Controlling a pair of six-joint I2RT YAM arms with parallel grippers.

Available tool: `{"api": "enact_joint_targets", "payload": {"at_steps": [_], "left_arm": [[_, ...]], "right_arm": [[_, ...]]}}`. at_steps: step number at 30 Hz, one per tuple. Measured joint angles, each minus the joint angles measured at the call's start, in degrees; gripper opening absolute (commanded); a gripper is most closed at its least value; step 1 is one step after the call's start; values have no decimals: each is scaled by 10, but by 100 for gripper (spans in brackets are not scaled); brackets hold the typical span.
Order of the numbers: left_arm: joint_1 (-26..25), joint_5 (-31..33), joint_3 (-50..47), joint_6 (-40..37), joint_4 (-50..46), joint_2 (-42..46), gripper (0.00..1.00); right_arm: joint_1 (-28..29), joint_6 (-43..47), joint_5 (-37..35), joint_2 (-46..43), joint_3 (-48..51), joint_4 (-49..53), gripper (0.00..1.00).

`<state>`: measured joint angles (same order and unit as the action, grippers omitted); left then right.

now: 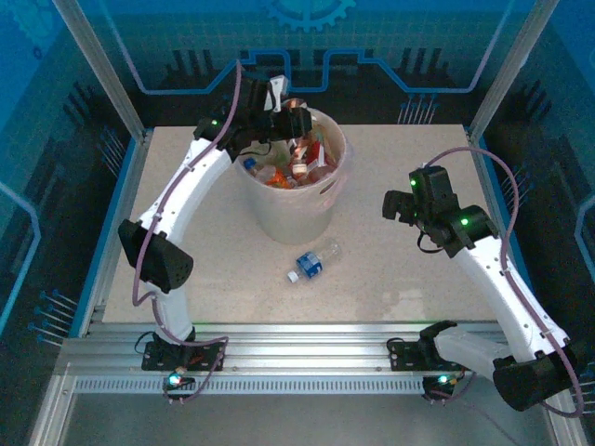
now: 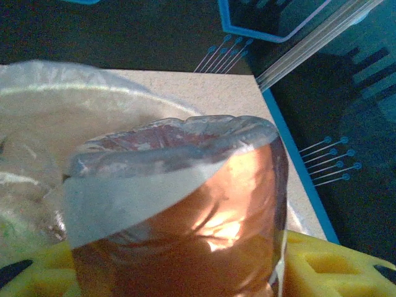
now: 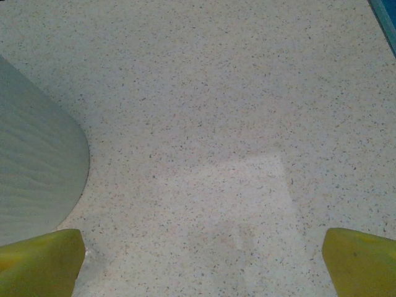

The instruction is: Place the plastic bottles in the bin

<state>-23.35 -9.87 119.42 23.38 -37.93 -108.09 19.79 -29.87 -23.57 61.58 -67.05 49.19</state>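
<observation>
The left gripper (image 1: 282, 118) pinches a brown-tinted bottle (image 2: 185, 223) right above the bin (image 1: 288, 216), which already holds several bottles (image 1: 284, 173). The right gripper (image 3: 201, 257) hangs spread wide over the desk (image 1: 390, 279). 1 blue-labelled bottle (image 1: 311, 263) lies on the desk near the bin.

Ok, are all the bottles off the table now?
No, one blue-labelled bottle lies on its side on the table, just in front of the bin.
</observation>
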Motion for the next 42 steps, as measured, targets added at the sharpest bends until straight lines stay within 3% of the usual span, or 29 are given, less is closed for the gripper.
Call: {"api": "enact_joint_targets", "payload": {"at_steps": [5,12,21,25,35,42], "left_arm": [[-2,19,-34,0,-5,9,61],[-5,33,-53,2,-8,19,84],[-5,59,-54,-1,-9,42,87],[-8,91,-58,-14,-8,60,82],[-18,142,-89,-41,-8,89,47],[-26,159,-155,-38,5,107,46]], "right_arm": [[0,0,0,0,0,0,100],[0,0,0,0,0,0,100],[0,0,0,0,4,0,100],[0,0,1,0,6,-1,100],[0,-2,3,2,6,-4,100],[0,-2,5,3,6,-4,100]]}}
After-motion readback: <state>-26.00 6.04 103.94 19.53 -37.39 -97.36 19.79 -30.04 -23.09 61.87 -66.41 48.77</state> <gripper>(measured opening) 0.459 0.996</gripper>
